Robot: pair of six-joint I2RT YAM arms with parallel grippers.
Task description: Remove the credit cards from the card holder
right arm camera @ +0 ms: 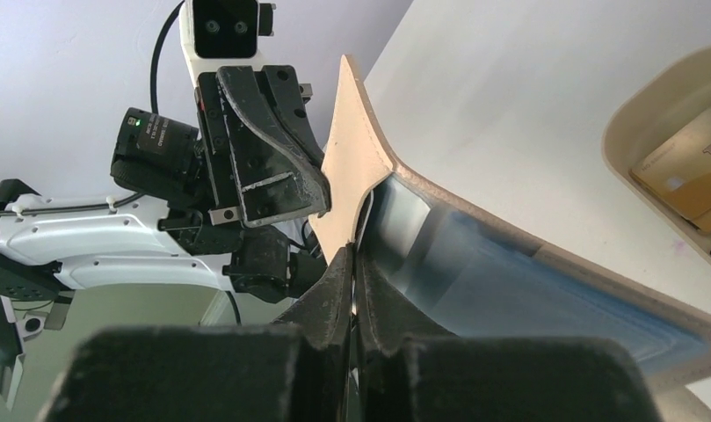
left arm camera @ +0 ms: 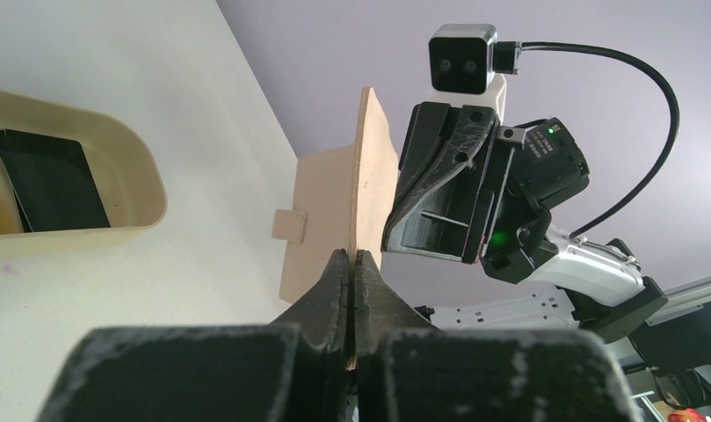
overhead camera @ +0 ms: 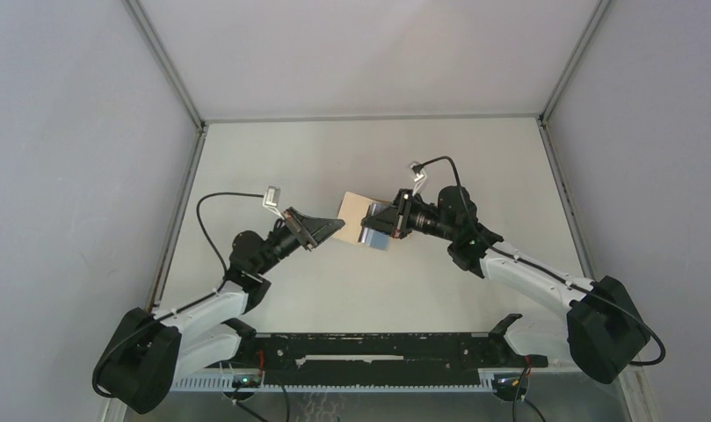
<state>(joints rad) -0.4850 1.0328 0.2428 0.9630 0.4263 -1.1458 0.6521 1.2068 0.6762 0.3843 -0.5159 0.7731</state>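
Light blue card (right arm camera: 527, 281): blurred, near end hidden between fingers of right gripper (right arm camera: 354, 257).
Tray (left arm camera: 149, 189): cut off at left edge of left wrist view, at right edge of right wrist view.
Black card (left arm camera: 53, 180): lower edge hidden behind tray wall.
Brown item in tray (right arm camera: 690, 171): cut off, print unreadable.

White table (overhead camera: 272, 158) in a grey booth, with a cream oval tray (left arm camera: 145, 176) on it.
Plain grey walls (overhead camera: 70, 132) close the table in on three sides, joined at the corners by pale metal struts (overhead camera: 164, 61). A black slotted rail (overhead camera: 378, 347) runs along the near edge. The tray sits flat on the tabletop, and the right wrist view shows a brownish flat piece with dark print (right arm camera: 685, 167) lying inside it.
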